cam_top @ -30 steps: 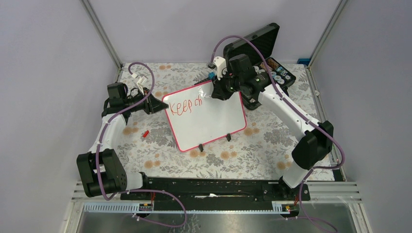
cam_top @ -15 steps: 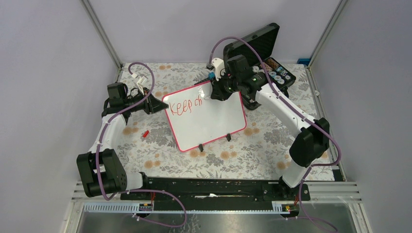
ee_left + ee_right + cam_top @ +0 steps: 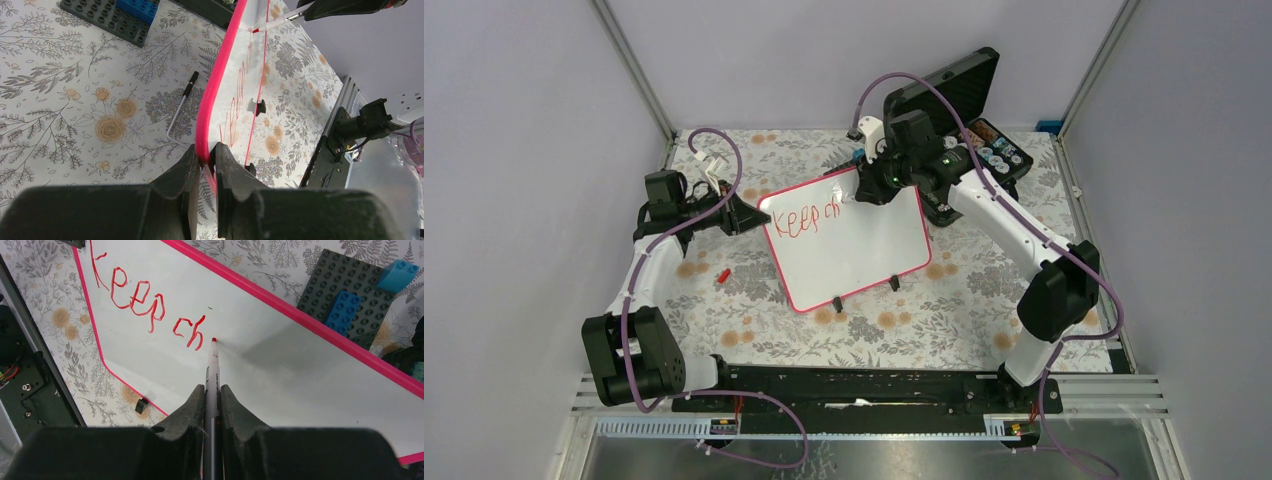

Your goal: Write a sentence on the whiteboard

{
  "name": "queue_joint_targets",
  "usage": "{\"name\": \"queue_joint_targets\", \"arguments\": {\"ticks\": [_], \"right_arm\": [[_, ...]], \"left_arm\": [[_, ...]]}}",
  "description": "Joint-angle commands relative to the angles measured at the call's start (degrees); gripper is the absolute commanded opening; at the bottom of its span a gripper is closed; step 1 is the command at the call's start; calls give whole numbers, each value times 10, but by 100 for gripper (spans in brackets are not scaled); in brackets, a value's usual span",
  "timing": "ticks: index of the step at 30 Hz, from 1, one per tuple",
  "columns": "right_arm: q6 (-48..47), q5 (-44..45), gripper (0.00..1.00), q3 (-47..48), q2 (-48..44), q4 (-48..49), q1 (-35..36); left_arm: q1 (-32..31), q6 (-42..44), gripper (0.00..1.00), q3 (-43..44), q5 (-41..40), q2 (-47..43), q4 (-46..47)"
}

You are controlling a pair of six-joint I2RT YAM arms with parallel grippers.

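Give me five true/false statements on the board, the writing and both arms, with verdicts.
1. The left fingers clamp the whiteboard by its pink frame. True.
2. The sentence reads "Keep ch" and is unfinished. True.
3. The right fingers are open and empty. False: they are shut on a marker.
4. The marker tip is blue. False: it is red and sits at the board just past the "h".
5. A dark brick plate carrying blue bricks lies on the table beside the whiteboard. True.
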Motion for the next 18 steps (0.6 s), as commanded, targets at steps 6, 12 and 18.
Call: {"name": "queue_joint_targets", "arguments": {"ticks": [6,12,18], "right_arm": [[6,-10,0,10,7,12,0],[2,-7,0,-4,2,13,0],[-1,-7,0,-17,-10,13,-1]], "left_arm": [[-9,37,0,8,-4,-3,17],[-10,36,0,7,-5,-4,17],[-9,37,0,7,-5,-4,17]]}}
